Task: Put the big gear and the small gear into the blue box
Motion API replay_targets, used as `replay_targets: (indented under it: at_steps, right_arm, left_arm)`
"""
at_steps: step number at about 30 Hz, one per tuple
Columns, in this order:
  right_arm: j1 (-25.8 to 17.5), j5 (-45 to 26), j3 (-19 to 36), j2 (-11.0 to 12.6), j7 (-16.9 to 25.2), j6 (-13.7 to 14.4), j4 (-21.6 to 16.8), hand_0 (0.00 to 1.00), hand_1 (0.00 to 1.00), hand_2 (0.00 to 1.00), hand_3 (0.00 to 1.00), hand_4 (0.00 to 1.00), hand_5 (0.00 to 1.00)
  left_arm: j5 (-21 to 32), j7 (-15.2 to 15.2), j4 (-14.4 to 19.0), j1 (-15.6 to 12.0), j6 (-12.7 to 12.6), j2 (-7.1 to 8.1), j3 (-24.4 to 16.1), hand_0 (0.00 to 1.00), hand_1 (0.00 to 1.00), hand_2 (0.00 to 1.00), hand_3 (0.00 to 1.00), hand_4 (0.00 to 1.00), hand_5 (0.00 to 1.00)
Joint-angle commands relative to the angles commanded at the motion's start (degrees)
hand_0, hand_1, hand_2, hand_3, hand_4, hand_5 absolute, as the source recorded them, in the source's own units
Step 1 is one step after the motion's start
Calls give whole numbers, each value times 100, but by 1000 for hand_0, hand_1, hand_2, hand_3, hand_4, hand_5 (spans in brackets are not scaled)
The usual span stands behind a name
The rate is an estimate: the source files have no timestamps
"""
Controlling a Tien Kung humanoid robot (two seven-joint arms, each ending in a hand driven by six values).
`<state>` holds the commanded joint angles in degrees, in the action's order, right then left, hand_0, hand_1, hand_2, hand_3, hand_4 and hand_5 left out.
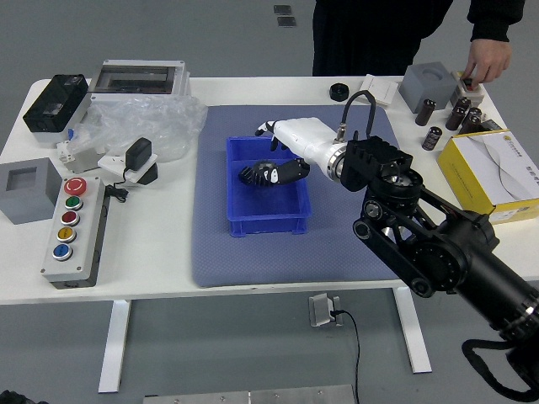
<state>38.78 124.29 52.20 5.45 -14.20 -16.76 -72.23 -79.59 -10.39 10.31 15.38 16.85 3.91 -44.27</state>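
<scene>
My right hand (276,151) is over the blue box (265,225), its white back up, fingers spread and thumb stretched across the inside. The big dark gear (264,172) is low inside the box beside the thumb tip, partly covered by it; whether they touch is unclear. Against its left side shows the small black gear (245,175), also inside the box. A dark piece of my left arm (12,397) rests at the bottom left corner.
A blue-grey mat (354,244) lies under the box. Left are a button panel (76,231) and plastic wrap (139,126). Right are a yellow box (488,177) and several dark cylinders. At the far right, a person's hand (487,59) holds a small dark object.
</scene>
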Motion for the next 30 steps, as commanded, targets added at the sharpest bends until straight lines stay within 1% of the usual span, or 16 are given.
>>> replay_targets:
  at_steps: [3,4,5,9,10,11,15,16,17,21,22,27,28,30]
  right_arm:
    - [-1,-10,44,21,-7,-42,-18,812,755,879,990,861,484]
    - [-5,-17,63,34,-9,-50,-29,839,786,906,997,883,513]
    - [-10,-23,83,49,-11,-54,-42,839,786,906,997,883,513]
    - [-138,-78,337,204,-9,-38,-199,839,786,906,997,883,513]
    - [-209,-93,454,266,-5,-29,-270,859,811,917,976,883,523]
    - [-278,-119,558,324,3,-14,-334,859,811,917,976,883,523]
    - [-621,-367,1060,604,72,122,-615,859,811,917,976,883,523]
    - [-688,-433,1169,655,90,159,-665,878,837,923,940,859,518]
    - [-785,-551,1318,724,117,226,-730,878,837,923,940,859,518]
    - [-1053,-983,1793,904,215,440,-859,878,837,923,940,859,518]
    - [-1118,-1101,1907,945,243,497,-874,892,847,926,900,740,675]
    - [-1397,-1782,2504,1106,375,710,-892,892,847,926,900,740,675]
    - [-1448,-1933,2627,1128,404,742,-892,901,845,910,871,711,810]
    - [-1544,-2240,2866,1159,466,810,-893,901,845,910,871,711,810]
  left_arm:
    - [-5,2,0,0,-2,3,0,886,871,867,845,834,543]
    - [-7,3,0,1,-3,4,-1,887,871,867,846,834,547]
    - [-8,4,0,2,-4,5,-2,887,871,867,846,834,547]
    - [-15,15,0,9,-16,18,-10,887,871,867,846,834,547]
    - [-17,19,0,11,-21,23,-14,887,872,868,847,836,552]
    - [-23,21,0,11,-25,28,-23,887,872,868,847,836,552]
    - [-46,30,0,4,-44,55,-69,887,872,868,847,836,552]
    - [-46,33,0,3,-49,60,-74,888,872,868,847,838,558]
    - [-60,33,0,0,-53,65,-97,888,872,868,847,838,558]
    - [-78,33,0,0,-68,64,-137,888,872,868,847,838,558]
    - [-82,34,0,2,-72,64,-145,888,872,868,847,838,558]
    - [-145,42,0,17,-102,75,-222,888,872,868,847,838,558]
    - [-163,44,0,18,-109,80,-242,888,872,868,847,838,560]
    - [-193,50,0,18,-124,94,-275,888,872,868,847,838,560]
